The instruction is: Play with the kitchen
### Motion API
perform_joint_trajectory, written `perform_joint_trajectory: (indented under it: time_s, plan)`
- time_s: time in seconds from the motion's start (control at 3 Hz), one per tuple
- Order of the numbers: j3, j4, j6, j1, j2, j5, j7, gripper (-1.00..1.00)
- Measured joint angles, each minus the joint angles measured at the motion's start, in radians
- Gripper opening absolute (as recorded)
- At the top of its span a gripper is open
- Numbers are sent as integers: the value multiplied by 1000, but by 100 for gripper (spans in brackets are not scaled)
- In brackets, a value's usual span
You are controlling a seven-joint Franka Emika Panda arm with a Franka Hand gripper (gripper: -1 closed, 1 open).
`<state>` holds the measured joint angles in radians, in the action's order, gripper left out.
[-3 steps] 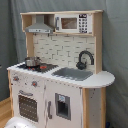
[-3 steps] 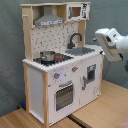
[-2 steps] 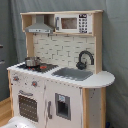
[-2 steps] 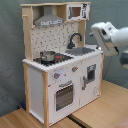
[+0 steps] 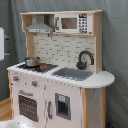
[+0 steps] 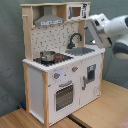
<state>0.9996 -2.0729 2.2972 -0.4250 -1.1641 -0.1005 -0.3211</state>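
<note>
Second exterior view gives me the kitchen (image 6: pixel 60 70): a small pot (image 6: pixel 48 55) sits on its stovetop, contents unclear; my claw's opening I cannot tell.

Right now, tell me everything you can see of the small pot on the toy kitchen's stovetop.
The small pot is shiny and metallic-looking, round with low walls, and stands upright. It sits on the black stovetop with its red-ringed burners, at the hood end of the counter, away from the grey sink. No lid shows in either exterior view, and I cannot tell what is inside. Only the stovetop touches it; the robot arm is off by the faucet end, well apart.
</note>
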Motion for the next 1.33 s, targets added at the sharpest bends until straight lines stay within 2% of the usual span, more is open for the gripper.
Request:
perform_joint_trajectory:
  time_s: [0.67, 1.0, 1.33]
  plan:
    - [16, 128, -23, -103, 167, 0, 1, 100]
    - [37, 176, -47, -135, 245, 0, 8, 100]
    - [75, 218, -97, -158, 334, 0, 25, 100]
